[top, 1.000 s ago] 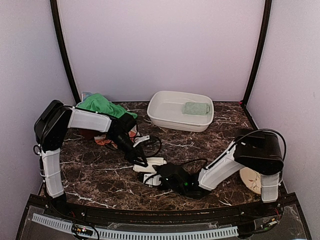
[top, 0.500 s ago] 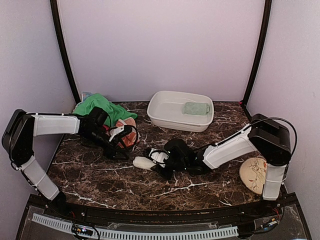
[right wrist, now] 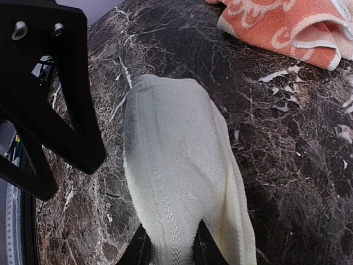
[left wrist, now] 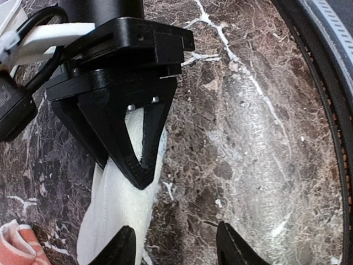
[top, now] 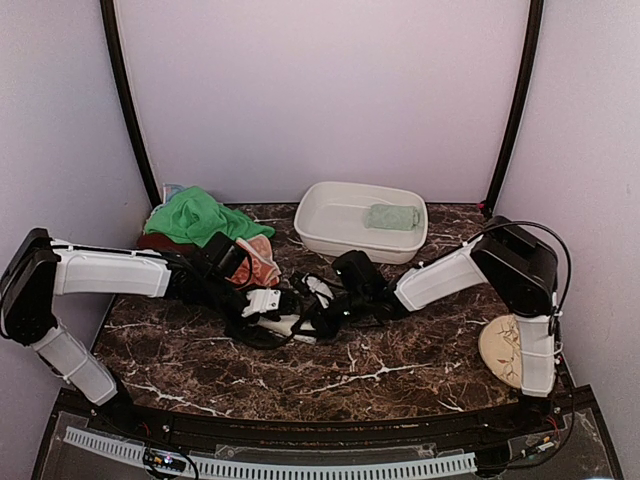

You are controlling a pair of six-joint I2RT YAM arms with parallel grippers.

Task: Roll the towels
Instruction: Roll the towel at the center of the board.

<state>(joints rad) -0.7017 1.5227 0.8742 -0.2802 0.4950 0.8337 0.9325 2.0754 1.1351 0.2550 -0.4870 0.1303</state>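
The cream-white towel (right wrist: 176,165) lies rolled into a long bundle on the marble table (top: 400,370); it also shows in the left wrist view (left wrist: 118,210) and the top view (top: 285,322). My right gripper (right wrist: 171,249) is shut on one end of it. My left gripper (left wrist: 176,245) is open at the other end, one finger over the towel's edge and the other over bare marble. In the top view the left gripper (top: 262,308) and right gripper (top: 312,305) face each other. The orange swirl towel (top: 258,262) and bright green towel (top: 195,215) lie at the back left. The sage-green towel (top: 392,216) lies rolled in the basin.
The white plastic basin (top: 330,238) stands at the back centre. A round floral plate (top: 505,350) sits at the right edge by the right arm's base. The orange towel's corner (right wrist: 287,25) lies close beyond the cream towel. Dark frame posts flank the back wall.
My left arm has swung right and its open gripper has risen to hover over the cream towel's free end. My right gripper has shifted slightly up and left, still holding the towel.
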